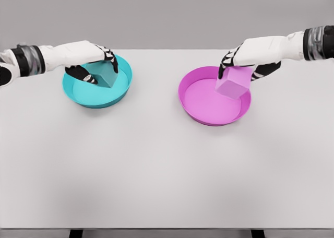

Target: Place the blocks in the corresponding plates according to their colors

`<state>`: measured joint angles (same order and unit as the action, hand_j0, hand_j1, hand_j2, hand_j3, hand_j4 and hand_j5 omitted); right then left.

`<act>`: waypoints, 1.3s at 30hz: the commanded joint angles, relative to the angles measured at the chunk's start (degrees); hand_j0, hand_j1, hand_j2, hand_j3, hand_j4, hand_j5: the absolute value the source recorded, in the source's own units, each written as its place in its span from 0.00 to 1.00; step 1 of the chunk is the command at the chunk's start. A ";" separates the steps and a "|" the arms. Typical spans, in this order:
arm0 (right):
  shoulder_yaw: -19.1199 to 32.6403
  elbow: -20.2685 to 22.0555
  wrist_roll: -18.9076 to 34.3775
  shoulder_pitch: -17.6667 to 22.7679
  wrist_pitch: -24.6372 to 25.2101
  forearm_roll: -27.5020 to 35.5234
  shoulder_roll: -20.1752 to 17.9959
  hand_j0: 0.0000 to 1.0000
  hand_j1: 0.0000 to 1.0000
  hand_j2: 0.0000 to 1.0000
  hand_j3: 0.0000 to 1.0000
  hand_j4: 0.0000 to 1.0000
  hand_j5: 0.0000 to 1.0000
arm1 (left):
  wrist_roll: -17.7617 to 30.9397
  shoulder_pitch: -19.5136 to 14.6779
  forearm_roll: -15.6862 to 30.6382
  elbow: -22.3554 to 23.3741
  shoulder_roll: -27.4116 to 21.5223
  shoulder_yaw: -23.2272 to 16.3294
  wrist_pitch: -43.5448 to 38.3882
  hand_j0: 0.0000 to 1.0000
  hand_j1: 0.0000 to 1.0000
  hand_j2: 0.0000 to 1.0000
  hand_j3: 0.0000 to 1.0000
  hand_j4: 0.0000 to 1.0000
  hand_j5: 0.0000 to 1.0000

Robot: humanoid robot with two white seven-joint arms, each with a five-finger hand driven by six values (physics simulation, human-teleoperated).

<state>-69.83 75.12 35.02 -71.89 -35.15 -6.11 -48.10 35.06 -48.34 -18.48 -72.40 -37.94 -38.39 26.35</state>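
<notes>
My left fingers (pixel 110 58) are curled round the teal block (pixel 107 73), thumb on its near-left side and the others draped over its top and far edge, so my left hand (pixel 91 60) has it gripped. The block sits tilted, one corner pointing down, directly beneath my knuckles and over the far half of the teal plate (pixel 78 94); whether that corner touches the plate floor, I cannot tell. Across the table, my right fingers (pixel 225 63) are closed on the pink block (pixel 234 82), pinching its upper edge from above, my right hand (pixel 250 58) wrapped over it. This block hangs tilted too, just below my fingertips, over the far right part of the pink plate (pixel 201 115), its lower corner close to the plate's inside; contact there is unclear. Both plates rest on the white table (pixel 156 170), well apart, the teal one under my left palm, the pink one under my right.
</notes>
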 commanded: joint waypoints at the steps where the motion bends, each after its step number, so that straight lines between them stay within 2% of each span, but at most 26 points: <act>1: 0.14 -2.44 -0.02 0.00 0.15 0.13 2.66 0.57 0.57 0.57 0.57 0.57 0.57 | -0.06 0.00 0.29 3.58 1.65 0.16 -0.33 0.58 0.58 0.58 0.58 0.58 0.58; 3: -0.30 -5.16 -0.02 0.00 0.15 -0.48 4.95 0.57 0.57 0.57 0.57 0.57 0.57 | -0.06 0.00 0.29 5.16 2.17 0.25 -0.51 0.58 0.58 0.58 0.58 0.58 0.58; 7: -1.01 -6.39 -0.02 0.09 0.15 -3.65 5.91 0.57 0.57 0.57 0.57 0.57 0.57 | -0.06 -0.88 0.20 9.73 4.63 0.16 -0.60 0.58 0.58 0.58 0.58 0.58 0.58; 8: -1.09 -8.94 -0.02 0.09 0.15 -4.08 7.14 0.57 0.57 0.57 0.57 0.57 0.57 | -0.06 -1.41 0.20 11.75 5.51 0.16 -0.60 0.58 0.58 0.58 0.58 0.58 0.58; 10: -1.36 -10.08 -0.02 0.09 0.15 -4.97 8.46 0.61 0.61 0.61 0.61 0.61 0.61 | -0.06 -1.58 0.20 12.98 5.78 0.16 -0.60 0.58 0.58 0.58 0.58 0.58 0.58; 11: -2.41 -10.00 -0.02 0.09 0.15 -4.97 9.17 0.70 0.70 0.70 0.70 0.70 0.70 | -0.06 -1.84 0.20 14.12 5.86 0.16 -0.69 0.58 0.58 0.58 0.58 0.58 0.58; 12: -2.59 -9.73 -0.02 0.09 0.15 -4.88 9.26 0.90 0.90 0.90 0.90 0.90 0.90 | -0.06 -2.02 0.20 15.09 6.04 0.16 -0.69 0.58 0.58 0.58 0.58 0.58 0.58; 13: -2.59 -9.56 -0.02 0.00 0.15 -4.79 9.08 1.00 1.00 1.00 1.00 1.00 1.00 | -0.06 -2.11 0.20 15.44 6.21 0.16 -0.69 0.58 0.58 0.58 0.58 0.58 0.58; 18: -2.59 -7.36 -0.02 0.00 0.15 -4.53 8.29 1.00 1.00 1.00 1.00 1.00 1.00 | -0.06 -2.55 0.20 16.15 6.30 0.25 -0.69 0.60 0.60 0.60 0.60 0.60 0.60; 20: -2.50 -7.27 -0.02 -0.26 0.15 -4.18 8.29 1.00 1.00 1.00 1.00 1.00 1.00 | -0.06 -2.64 0.20 16.15 6.22 0.25 -0.69 0.63 0.63 0.63 0.63 0.63 0.63; 21: -2.15 -7.27 -0.02 -0.44 0.15 -3.56 8.03 1.00 1.00 1.00 1.00 1.00 1.00 | -0.06 -2.64 0.20 16.15 6.22 0.25 -0.69 0.75 0.75 0.75 0.75 0.75 0.75; 23: -1.27 -7.27 -0.02 -0.88 0.15 0.13 5.92 1.00 1.00 1.00 1.00 1.00 1.00 | -0.06 -2.64 0.20 16.15 6.22 0.42 -0.69 0.94 0.94 0.94 0.94 0.94 0.94; 25: 0.40 -5.96 -0.02 -0.88 0.15 3.90 1.70 1.00 1.00 1.00 1.00 1.00 1.00 | -0.06 -2.64 0.29 16.06 6.22 0.51 -0.69 1.00 1.00 1.00 1.00 1.00 1.00; 26: 2.06 -5.25 -0.02 -0.70 0.15 7.06 -2.16 1.00 1.00 1.00 1.00 1.00 1.00 | -0.06 -2.64 0.29 16.06 6.22 0.51 -0.69 1.00 1.00 1.00 1.00 1.00 1.00; 28: 3.83 -3.67 -0.02 -0.09 0.15 11.29 -7.26 1.00 1.00 1.00 1.00 1.00 1.00 | -0.06 -2.64 0.29 16.06 6.04 0.51 -0.69 1.00 1.00 1.00 1.00 1.00 1.00; 30: 6.02 -3.32 -0.02 0.18 0.15 12.96 -10.52 1.00 1.00 1.00 1.00 1.00 1.00 | -0.06 -2.90 0.38 15.62 5.86 0.51 -0.34 1.00 1.00 1.00 1.00 1.00 1.00; 33: 5.85 -3.58 -0.02 3.51 0.15 12.79 -10.96 1.00 1.00 1.00 1.00 1.00 1.00 | -0.06 -2.73 0.90 11.67 5.25 1.91 1.86 1.00 1.00 1.00 1.00 1.00 1.00; 34: 5.85 -3.67 -0.02 4.57 0.15 12.70 -10.96 1.00 1.00 1.00 1.00 1.00 1.00 | -0.06 -2.02 0.90 8.59 4.28 4.64 6.16 1.00 1.00 1.00 1.00 1.00 1.00; 35: 5.76 -3.58 -0.02 5.10 0.15 12.70 -11.05 1.00 1.00 1.00 1.00 1.00 1.00 | -0.06 -1.23 1.25 7.89 3.67 6.22 8.65 1.00 1.00 1.00 1.00 1.00 1.00; 36: 5.76 -3.58 -0.02 5.62 0.15 12.70 -10.96 1.00 1.00 1.00 1.00 1.00 1.00 | -0.06 -0.27 3.44 7.27 2.62 8.06 8.65 1.00 1.00 1.00 1.00 1.00 1.00; 38: 5.85 -3.67 -0.02 5.98 0.15 12.79 -10.61 1.00 1.00 1.00 1.00 1.00 1.00 | -0.06 1.40 9.16 5.43 -0.55 8.68 8.65 1.00 1.00 1.00 1.00 1.00 1.00; 39: 5.85 -3.76 -0.02 6.06 0.15 12.79 -10.61 1.00 1.00 1.00 1.00 1.00 1.00 | -0.06 2.02 10.30 4.56 -1.51 8.77 8.65 1.00 1.00 1.00 1.00 1.00 1.00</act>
<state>-64.18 71.42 35.03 -65.57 -35.18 6.14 -58.62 35.03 -44.56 -11.72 -65.98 -37.36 -31.01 34.12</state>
